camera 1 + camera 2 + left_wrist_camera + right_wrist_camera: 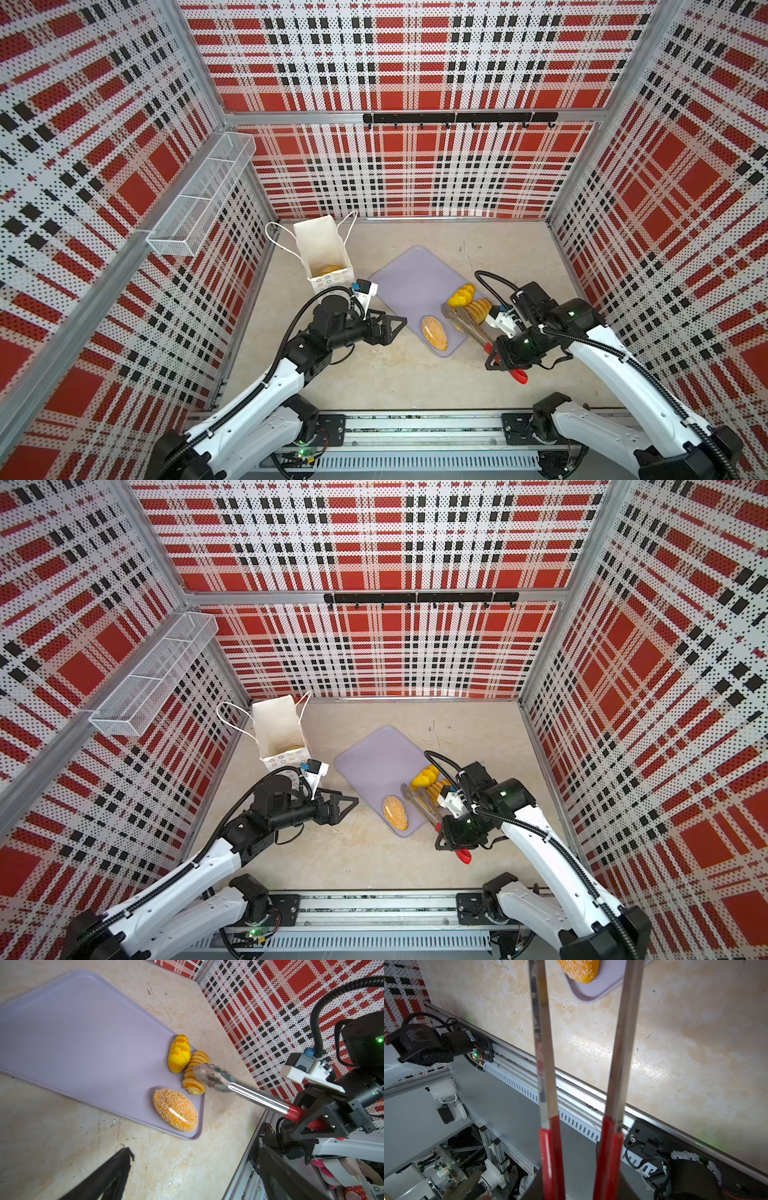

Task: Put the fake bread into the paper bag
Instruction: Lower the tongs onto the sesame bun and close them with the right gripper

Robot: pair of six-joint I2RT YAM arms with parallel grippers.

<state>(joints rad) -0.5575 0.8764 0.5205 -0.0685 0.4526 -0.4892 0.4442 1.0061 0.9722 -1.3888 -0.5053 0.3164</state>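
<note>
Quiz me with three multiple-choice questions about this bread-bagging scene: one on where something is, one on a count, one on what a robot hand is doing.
1. Where does the seeded bread lie?
A: in the wire basket. B: straight on the table. C: on the lilac tray.
2. How many breads lie on that tray?
A: two. B: three. C: five.
3. What do the right fingers hold?
A: red-handled tongs. B: a bread. C: nothing.

Answers:
1 C, it rests near one corner of the tray.
2 B, the seeded one, a ridged loaf and a yellow bun.
3 A, they clamp the tongs by the red handles.
</note>
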